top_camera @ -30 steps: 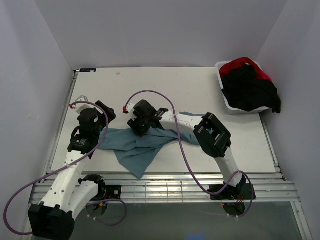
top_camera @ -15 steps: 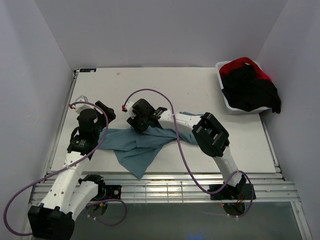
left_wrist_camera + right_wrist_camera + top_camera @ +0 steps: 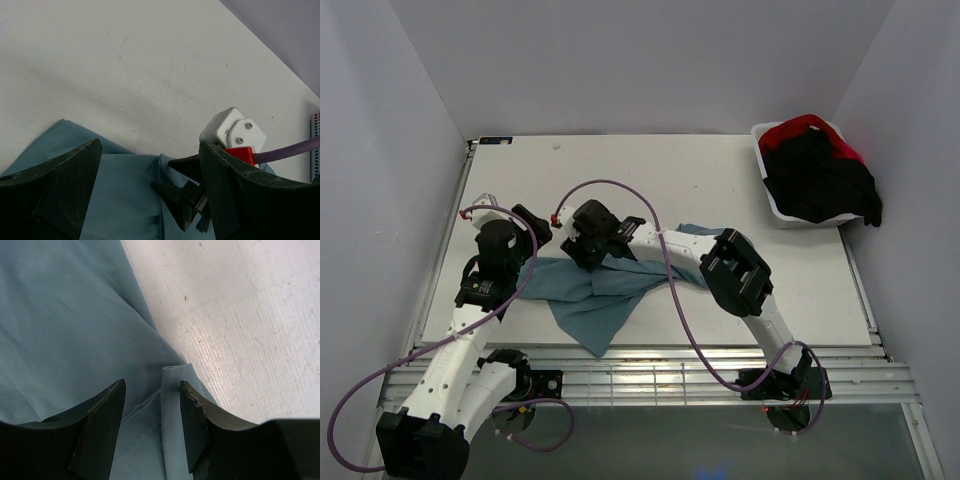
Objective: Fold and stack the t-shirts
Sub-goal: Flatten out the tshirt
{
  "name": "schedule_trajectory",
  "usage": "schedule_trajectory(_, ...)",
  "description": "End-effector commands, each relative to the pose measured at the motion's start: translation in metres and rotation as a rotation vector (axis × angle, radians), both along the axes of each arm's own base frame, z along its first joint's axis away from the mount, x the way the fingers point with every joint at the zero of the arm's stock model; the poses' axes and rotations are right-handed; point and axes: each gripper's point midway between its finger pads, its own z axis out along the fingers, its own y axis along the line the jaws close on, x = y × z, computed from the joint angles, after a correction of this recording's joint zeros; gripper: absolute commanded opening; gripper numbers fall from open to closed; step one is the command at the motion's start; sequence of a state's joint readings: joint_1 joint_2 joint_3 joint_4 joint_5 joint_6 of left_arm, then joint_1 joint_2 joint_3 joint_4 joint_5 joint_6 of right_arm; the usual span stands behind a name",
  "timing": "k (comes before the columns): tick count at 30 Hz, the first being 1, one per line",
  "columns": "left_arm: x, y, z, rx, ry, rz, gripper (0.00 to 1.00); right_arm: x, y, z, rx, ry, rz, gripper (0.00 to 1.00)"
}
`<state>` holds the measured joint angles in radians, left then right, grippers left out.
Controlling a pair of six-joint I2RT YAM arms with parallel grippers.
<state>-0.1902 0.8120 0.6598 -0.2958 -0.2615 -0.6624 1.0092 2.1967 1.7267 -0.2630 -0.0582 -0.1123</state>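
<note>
A dusty teal-blue t-shirt (image 3: 595, 295) lies crumpled on the white table (image 3: 670, 170), hanging toward the near edge. My right gripper (image 3: 574, 252) is open, low over the shirt's far left part. In the right wrist view its fingers (image 3: 102, 415) straddle a raised hem fold of the shirt (image 3: 172, 405) without closing on it. My left gripper (image 3: 532, 228) is open at the shirt's left edge. In the left wrist view its wide-apart fingers (image 3: 60, 190) frame the teal shirt (image 3: 125, 195) and the right gripper's black fingertips (image 3: 182, 200). Black shirts (image 3: 815, 180) and a red shirt (image 3: 798, 128) fill a tub.
The white plastic tub (image 3: 778, 207) stands at the table's far right corner. A purple cable (image 3: 620, 187) loops over the table from the right wrist. Grey walls close in on the left, back and right. A metal grille (image 3: 650, 375) runs along the near edge.
My right gripper has moved a little left over the shirt, closer to the left gripper. The left arm has barely moved.
</note>
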Motion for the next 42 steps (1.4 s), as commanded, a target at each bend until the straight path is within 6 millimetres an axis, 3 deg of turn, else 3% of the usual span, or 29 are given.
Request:
schedule_trajectory(1, -0.003, -0.001, 0.001, 0.002, -0.006, -0.012, 0.89, 0.005, 0.009, 0.004, 0.0, -0.032, 0.004, 0.54)
schedule_trajectory(10, -0.006, -0.001, 0.005, 0.004, -0.02, -0.018, 0.89, 0.019, 0.003, -0.004, -0.047, -0.089, -0.03, 0.54)
schedule_trajectory(20, -0.008, -0.001, 0.004, 0.0, -0.025, -0.021, 0.89, 0.03, 0.003, 0.001, -0.053, -0.142, -0.059, 0.51)
schedule_trajectory(23, -0.009, -0.001, 0.004, -0.002, -0.025, -0.023, 0.89, 0.033, 0.001, -0.001, -0.061, -0.151, -0.069, 0.45)
schedule_trajectory(27, -0.009, -0.002, 0.002, -0.008, -0.02, -0.026, 0.89, 0.038, -0.005, -0.001, -0.07, -0.181, -0.097, 0.14)
schedule_trajectory(30, -0.008, -0.003, -0.001, -0.006, -0.016, -0.028, 0.89, 0.043, -0.013, 0.005, -0.072, -0.224, -0.139, 0.08)
schedule_trajectory(33, -0.008, -0.002, -0.005, -0.001, -0.007, -0.024, 0.89, 0.057, -0.041, 0.022, -0.135, -0.304, -0.239, 0.08)
schedule_trajectory(35, -0.008, 0.0, -0.011, 0.005, 0.005, -0.014, 0.89, 0.065, -0.065, 0.051, -0.143, -0.355, -0.314, 0.08)
schedule_trajectory(36, -0.007, 0.0, -0.014, 0.005, 0.009, -0.014, 0.89, 0.065, -0.089, 0.045, -0.186, -0.366, -0.37, 0.08)
schedule_trajectory(37, -0.008, 0.0, -0.017, 0.0, 0.016, -0.008, 0.89, 0.072, -0.108, 0.071, -0.16, -0.393, -0.432, 0.08)
schedule_trajectory(42, -0.006, -0.004, -0.041, -0.02, 0.054, -0.014, 0.89, 0.084, -0.211, 0.099, -0.276, -0.501, -0.698, 0.08)
